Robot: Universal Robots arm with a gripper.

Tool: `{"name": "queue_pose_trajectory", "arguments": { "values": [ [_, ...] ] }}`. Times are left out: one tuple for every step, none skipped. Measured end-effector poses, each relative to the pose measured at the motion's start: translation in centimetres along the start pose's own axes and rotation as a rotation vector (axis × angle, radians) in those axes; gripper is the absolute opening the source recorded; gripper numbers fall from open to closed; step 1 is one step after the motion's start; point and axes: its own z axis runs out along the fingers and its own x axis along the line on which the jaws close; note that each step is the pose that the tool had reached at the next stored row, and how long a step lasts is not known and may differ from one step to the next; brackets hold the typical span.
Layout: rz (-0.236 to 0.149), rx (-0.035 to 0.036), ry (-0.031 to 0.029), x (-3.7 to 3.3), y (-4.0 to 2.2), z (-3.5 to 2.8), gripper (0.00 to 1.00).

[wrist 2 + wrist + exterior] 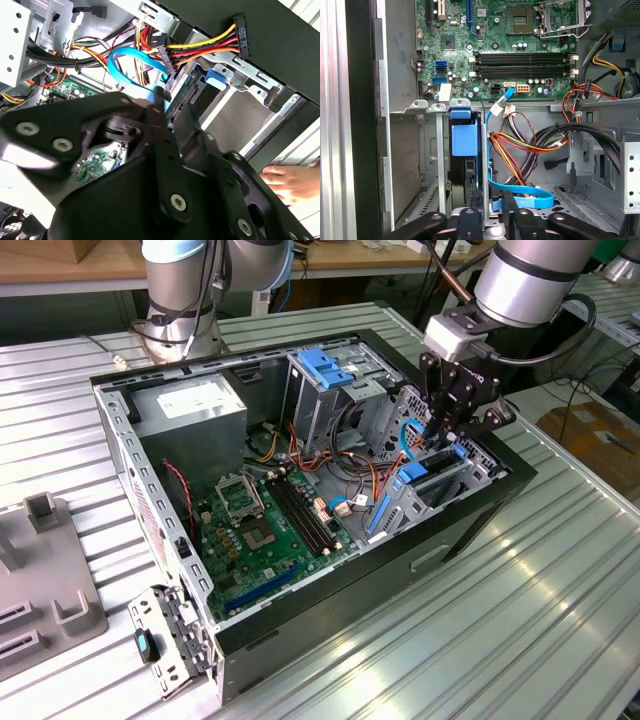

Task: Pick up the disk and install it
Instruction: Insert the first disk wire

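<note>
Blue-railed disk (465,142) stands on edge in the drive cage (440,165) by the computer case (330,610) wall, just beneath the claw (491,216); whether the claw clamps it, I cannot tell.

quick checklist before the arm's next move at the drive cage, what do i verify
1. Slot: the disk stands in a slot of the drive cage: ok.
2. Seating: disk pushed fully home: cannot tell.
3. Position: the gripper is directly over the cage: ok.
4. Cable: the blue data cable clear of the gripper: not ok, it loops right beside it.
5. People: a hand away from the computer case: not ok, it is close by the case's outer side.
</note>
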Motion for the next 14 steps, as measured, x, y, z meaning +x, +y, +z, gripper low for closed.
{"name": "queue_pose_trajectory", "arguments": {
  "values": [
    [0.000, 0.0000, 0.0000, 0.00, 0.00, 0.00, 0.28],
    [0.000, 0.0000, 0.0001, -0.01, 0.00, 0.00, 0.22],
    [0.000, 0.0000, 0.0001, -0.01, 0.00, 0.01, 0.22],
    [0.000, 0.0000, 0.0001, -0.01, 0.00, 0.01, 0.16],
    [0.000, 0.0000, 0.0000, -0.02, 0.00, 0.02, 0.11],
    [0.000, 0.0000, 0.0000, -0.02, 0.00, 0.02, 0.11],
    [0.000, 0.0000, 0.0001, -0.02, 0.00, 0.02, 0.11],
    [0.000, 0.0000, 0.0000, -0.03, 0.00, 0.02, 0.11],
    [0.000, 0.0000, 0.0001, -0.03, 0.00, 0.03, 0.11],
    [0.000, 0.0000, 0.0001, -0.04, 0.00, 0.03, 0.11],
    [0.000, 0.0000, 0.0001, -0.04, 0.00, 0.04, 0.11],
    [0.000, 0.0000, 0.0001, -0.05, 0.00, 0.05, 0.11],
    [0.000, 0.0000, 0.0001, -0.05, 0.00, 0.05, 0.11],
    [0.000, 0.0000, 0.0001, -0.06, 0.00, 0.06, 0.11]
  ]
}}
